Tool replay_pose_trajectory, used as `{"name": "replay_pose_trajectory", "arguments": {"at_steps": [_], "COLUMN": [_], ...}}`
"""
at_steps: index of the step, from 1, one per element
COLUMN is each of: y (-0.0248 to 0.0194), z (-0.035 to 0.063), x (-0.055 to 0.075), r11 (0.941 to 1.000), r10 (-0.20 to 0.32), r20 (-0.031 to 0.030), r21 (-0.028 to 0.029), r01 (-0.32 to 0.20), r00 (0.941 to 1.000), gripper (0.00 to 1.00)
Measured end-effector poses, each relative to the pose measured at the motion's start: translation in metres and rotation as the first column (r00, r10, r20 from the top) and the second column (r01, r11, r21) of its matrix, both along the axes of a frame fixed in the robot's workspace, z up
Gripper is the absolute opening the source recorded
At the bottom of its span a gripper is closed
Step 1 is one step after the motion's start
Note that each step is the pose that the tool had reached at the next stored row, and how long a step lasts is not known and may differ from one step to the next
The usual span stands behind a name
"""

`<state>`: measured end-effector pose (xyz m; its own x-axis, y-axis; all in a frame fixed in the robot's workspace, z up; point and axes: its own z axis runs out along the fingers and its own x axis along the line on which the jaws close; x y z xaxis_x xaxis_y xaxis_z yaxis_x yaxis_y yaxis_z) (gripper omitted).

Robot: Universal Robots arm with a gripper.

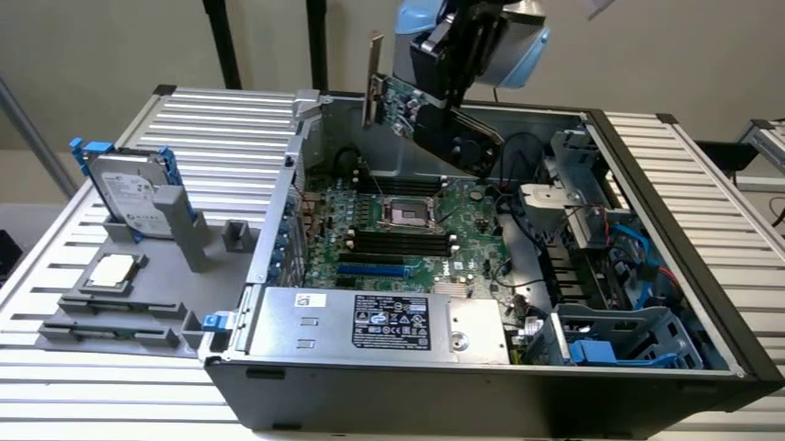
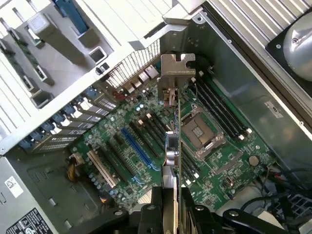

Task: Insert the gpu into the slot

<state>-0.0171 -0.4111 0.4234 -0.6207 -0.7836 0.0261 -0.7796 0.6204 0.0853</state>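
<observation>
In the exterior view's upper centre, my gripper (image 1: 443,92) clamped the gpu (image 1: 396,99), tilted above the open case (image 1: 491,395), well apart from the slot (image 1: 371,271).

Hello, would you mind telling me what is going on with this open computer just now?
The robot arm's gripper is closed on the gpu, holding it on edge in the air over the open computer case. The card hangs above the motherboard and is not yet seated. The blue slot lies empty below it.
</observation>
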Motion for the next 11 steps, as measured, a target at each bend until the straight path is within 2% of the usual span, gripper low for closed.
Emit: {"name": "replay_pose_trajectory", "arguments": {"at_steps": [5, 8, 11], "y": [0.0, 0.0, 0.0], "z": [-0.0048, -0.0078, -0.011], "x": [0.0, 0.0, 0.0], "r11": [0.9959, 0.9895, 0.98], "r10": [0.09, 0.144, 0.199], "r20": [0.0019, 0.0034, 0.0049], "r21": [0.0079, 0.0113, 0.0131], "r01": [-0.09, -0.144, -0.199], "r00": [0.9959, 0.9895, 0.98], "gripper": [0.26, 0.26, 0.26]}}
